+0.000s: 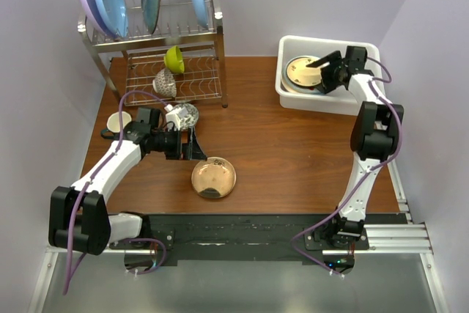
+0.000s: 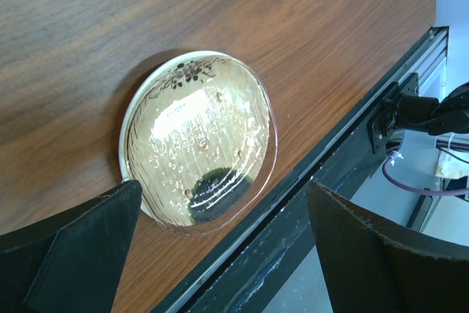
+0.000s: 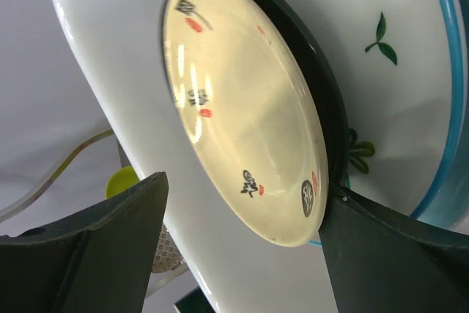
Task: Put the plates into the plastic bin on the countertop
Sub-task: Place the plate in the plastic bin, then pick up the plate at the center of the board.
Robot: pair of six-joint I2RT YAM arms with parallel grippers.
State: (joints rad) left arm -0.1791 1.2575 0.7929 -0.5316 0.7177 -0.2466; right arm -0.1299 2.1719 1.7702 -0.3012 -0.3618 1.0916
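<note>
A gold-tan glossy plate [image 1: 213,177] lies flat on the wood countertop [image 1: 293,152] near its front edge; it also shows in the left wrist view [image 2: 198,141]. My left gripper [image 1: 192,144] is open and empty, just left of and above this plate [image 2: 226,185]. The white plastic bin [image 1: 293,97] stands at the back right. In it a cream plate with a dark rim [image 3: 242,108] lies tilted on a white teal-rimmed plate [image 3: 396,71]. My right gripper [image 1: 326,70] hangs over the bin, jaws wide apart [image 3: 245,188], one finger [image 3: 396,254] at the cream plate's edge.
A two-tier steel wire rack [image 1: 157,42] at the back left holds blue and lilac plates, a lime-green bowl [image 1: 174,59] and a patterned bowl. A small cup [image 1: 117,121] and a patterned bowl [image 1: 183,113] sit beside my left arm. A black rail [image 2: 308,181] runs along the table's front edge.
</note>
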